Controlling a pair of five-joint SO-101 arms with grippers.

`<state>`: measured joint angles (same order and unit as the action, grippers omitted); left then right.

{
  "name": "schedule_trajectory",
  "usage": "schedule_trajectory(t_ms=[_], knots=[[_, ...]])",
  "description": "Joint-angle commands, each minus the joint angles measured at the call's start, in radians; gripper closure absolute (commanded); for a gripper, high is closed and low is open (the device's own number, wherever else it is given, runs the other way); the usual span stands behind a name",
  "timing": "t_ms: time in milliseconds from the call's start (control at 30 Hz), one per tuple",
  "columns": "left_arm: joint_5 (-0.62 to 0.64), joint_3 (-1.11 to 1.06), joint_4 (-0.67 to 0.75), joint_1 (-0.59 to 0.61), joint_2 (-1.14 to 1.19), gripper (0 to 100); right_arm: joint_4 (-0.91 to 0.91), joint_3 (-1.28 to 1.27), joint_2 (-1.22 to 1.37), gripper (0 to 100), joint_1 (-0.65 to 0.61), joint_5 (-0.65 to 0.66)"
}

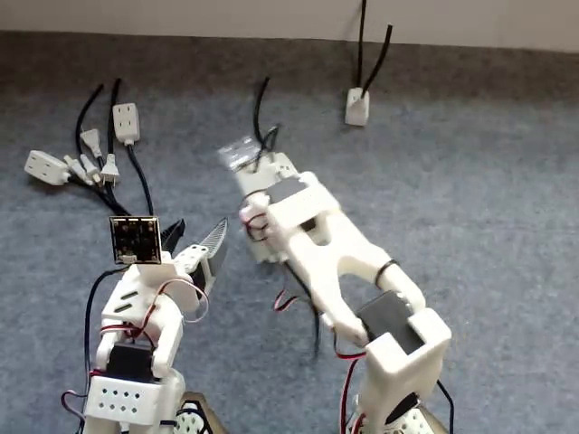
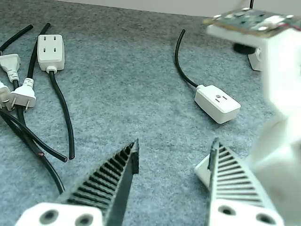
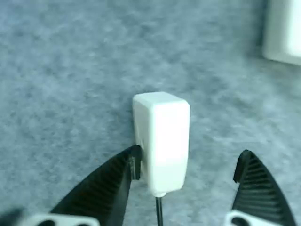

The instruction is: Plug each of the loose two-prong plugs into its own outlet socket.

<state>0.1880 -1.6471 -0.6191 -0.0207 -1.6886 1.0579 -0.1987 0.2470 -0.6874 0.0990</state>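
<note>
While the left claw [image 2: 175, 143] hangs spread, the right claw [image 3: 189, 154] — spread too — straddles a white corded block [image 3: 162, 136]. Grasp seems next: close squarely.

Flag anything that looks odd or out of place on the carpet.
Nothing looks broken or spilled. The only untidy spot is the black cords crossing over one another beside the loose plugs.
</note>
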Motion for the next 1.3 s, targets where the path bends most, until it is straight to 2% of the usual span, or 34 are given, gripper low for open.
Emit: schedule_trajectory(t_ms=[0,467,700,967,1100,1267], knots=[[-0.003,0.008,0.034,-0.015,-0.007,75,0.008,-0.007,-0.019,68.0,-0.101,-0.026],[-0.003,0.008,0.034,-0.013,-0.007,75,0.001,-0.012,-0.012,68.7,-0.105,-0.021],[-0.003,0.008,0.034,-0.013,-0.007,75,0.002,-0.001,0.094,86.3,-0.09,-0.021],[-0.003,0.008,0.034,-0.013,-0.007,75,0.027,0.041,0.114,87.2,-0.044,-0.023],[-0.003,0.008,0.034,-0.013,-0.007,75,0.114,0.124,0.114,87.2,0.022,-0.023],[-0.003,0.008,0.034,-0.015,-0.007,75,0.183,0.242,0.12,87.2,0.186,-0.021]])
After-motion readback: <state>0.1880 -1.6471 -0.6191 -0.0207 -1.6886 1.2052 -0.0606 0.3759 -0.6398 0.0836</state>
